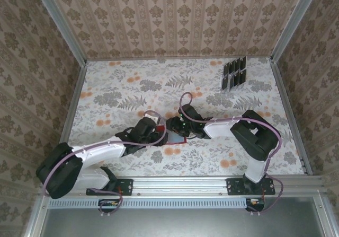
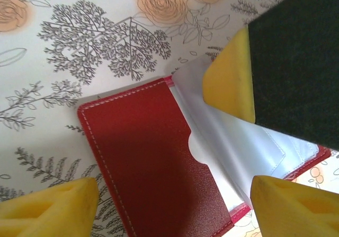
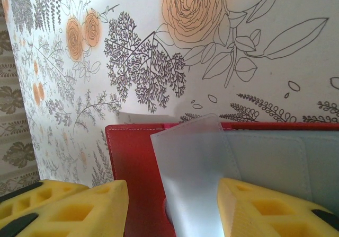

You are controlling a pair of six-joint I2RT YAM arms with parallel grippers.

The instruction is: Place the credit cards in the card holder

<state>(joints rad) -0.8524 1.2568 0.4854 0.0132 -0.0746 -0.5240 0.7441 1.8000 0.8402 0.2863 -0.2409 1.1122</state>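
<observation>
Red wallet (image 1: pixel 175 138) unfolded on desk (image 1: pixel 132 88), near centre. Left pincer (image 2: pixel 175 190) spread, straddling it, holding nothing. Right pincer (image 3: pixel 174 194) parted around clear sleeve (image 3: pixel 190 163), unclamped. Black cards (image 1: pixel 234 73) far right.

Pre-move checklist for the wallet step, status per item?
1. The red folding wallet lies open on the floral-print table: ok.
2. The clear plastic sleeve is raised between the fingers of the right tool: ok.
3. The left tool is open and straddles the wallet: ok.
4. One of the thin black cards is in a tool: not ok; they sit grouped at the table's far right.
5. Sleeve pockets are empty: cannot tell.
</observation>
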